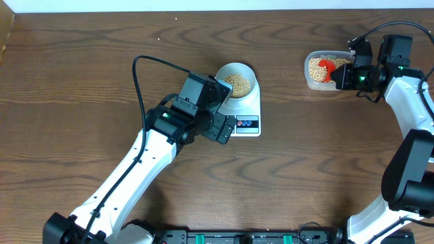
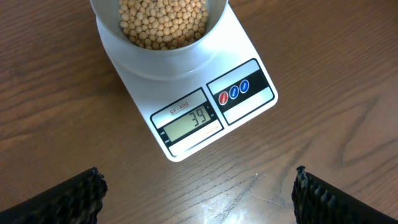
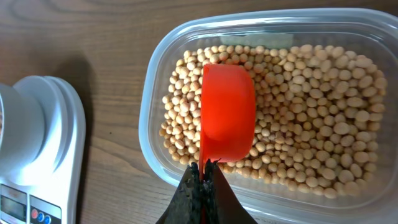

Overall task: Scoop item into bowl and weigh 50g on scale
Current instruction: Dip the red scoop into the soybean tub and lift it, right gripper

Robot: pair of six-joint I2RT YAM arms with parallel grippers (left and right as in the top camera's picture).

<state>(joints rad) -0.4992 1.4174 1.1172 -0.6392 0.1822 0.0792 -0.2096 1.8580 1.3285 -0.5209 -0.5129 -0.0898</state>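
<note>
Scale [image 1: 252, 105] read 39 under the bowl [image 2: 161, 62], centre frame. Right jaws pinched the scoop [image 3: 227, 112] over beans [image 3: 311, 106] in the tub [image 3: 267, 20], upper right; a small partial scoopful would suit. Left jaws hung spread.

I get the whole surface [image 1: 68, 81] straight down from overhead. Left wrist looks close onto the scale [image 2: 193, 93]; right wrist, close over the tub [image 3: 149, 118], shares that scale.

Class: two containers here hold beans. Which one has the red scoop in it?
The clear plastic tub: the right gripper holds the red scoop inside it. The round bowl on the scale has no scoop.
</note>
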